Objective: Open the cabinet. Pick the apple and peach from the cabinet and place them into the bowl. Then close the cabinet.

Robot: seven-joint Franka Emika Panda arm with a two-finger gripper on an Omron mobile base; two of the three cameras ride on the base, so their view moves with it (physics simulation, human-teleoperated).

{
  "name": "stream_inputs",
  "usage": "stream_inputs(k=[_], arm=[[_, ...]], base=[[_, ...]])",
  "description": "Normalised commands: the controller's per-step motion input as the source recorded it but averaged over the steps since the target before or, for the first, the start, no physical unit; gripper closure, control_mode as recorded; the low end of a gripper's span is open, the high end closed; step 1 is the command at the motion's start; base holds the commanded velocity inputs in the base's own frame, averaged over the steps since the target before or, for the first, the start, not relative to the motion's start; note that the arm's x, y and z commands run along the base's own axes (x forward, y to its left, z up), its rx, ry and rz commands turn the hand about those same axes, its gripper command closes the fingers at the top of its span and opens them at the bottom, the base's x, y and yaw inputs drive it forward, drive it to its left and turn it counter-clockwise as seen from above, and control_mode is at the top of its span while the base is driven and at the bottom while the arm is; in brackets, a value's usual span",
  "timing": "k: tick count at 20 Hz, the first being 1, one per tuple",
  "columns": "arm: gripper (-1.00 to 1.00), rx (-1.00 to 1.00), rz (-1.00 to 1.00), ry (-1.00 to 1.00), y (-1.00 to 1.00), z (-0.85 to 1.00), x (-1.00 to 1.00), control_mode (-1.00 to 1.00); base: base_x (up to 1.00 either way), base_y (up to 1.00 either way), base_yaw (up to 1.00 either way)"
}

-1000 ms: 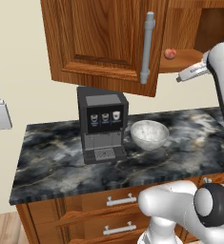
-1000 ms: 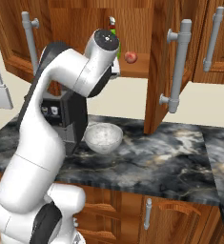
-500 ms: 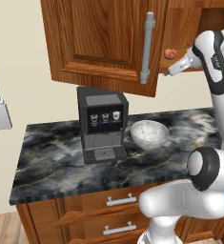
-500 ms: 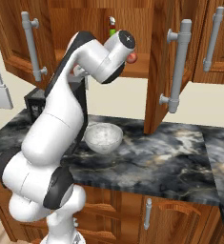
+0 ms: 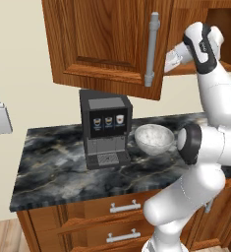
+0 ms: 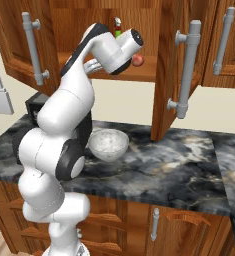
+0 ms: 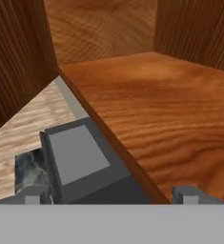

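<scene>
The cabinet (image 5: pixel 102 44) hangs on the wall with both doors swung open, its right door (image 6: pixel 166 70) carrying a grey bar handle. My gripper (image 5: pixel 172 61) is at the left front edge of the cabinet's shelf (image 7: pixel 156 105), open, with nothing between its fingers (image 7: pixel 188 193). A small reddish round fruit (image 6: pixel 138 60) lies on the shelf, partly behind my wrist; apple or peach, I cannot tell. The white speckled bowl (image 5: pixel 154 139) stands on the counter below, right of the coffee machine, and shows as the bowl (image 6: pixel 108 144) beside my arm.
A black coffee machine (image 5: pixel 104 129) stands on the dark marble counter (image 5: pixel 53 167), directly under my hand (image 7: pixel 80 157). A small green thing with a grey top (image 6: pixel 118 29) stands at the back of the shelf. Drawers with short handles (image 5: pixel 124 206) sit below the counter.
The arm has swung the hand left and slightly up, from in front of the open cabinet to the shelf's left front edge. The gripper stayed open; the fruit has not moved.
</scene>
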Motion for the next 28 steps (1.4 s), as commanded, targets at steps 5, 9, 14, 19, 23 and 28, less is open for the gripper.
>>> stream_inputs(k=[5,9,14,19,23,28], arm=[[-1.00,0.00,0.15,-0.04,0.62,0.00,0.11,-1.00],[-1.00,0.00,0.10,-0.06,0.69,0.00,0.01,-1.00],[-1.00,0.00,0.07,-0.10,0.87,0.00,-0.02,-1.00],[-1.00,0.00,0.05,-0.12,1.00,0.00,-0.20,-1.00],[-1.00,-0.01,0.01,-0.16,1.00,0.00,-0.47,-1.00],[-1.00,0.00,0.00,-0.21,1.00,0.00,-0.52,-1.00]], base=[[0.00,0.00,0.00],[0.00,0.00,0.00],[0.00,0.00,0.00],[0.00,0.00,0.00],[0.00,0.00,0.00],[0.00,0.00,0.00]])
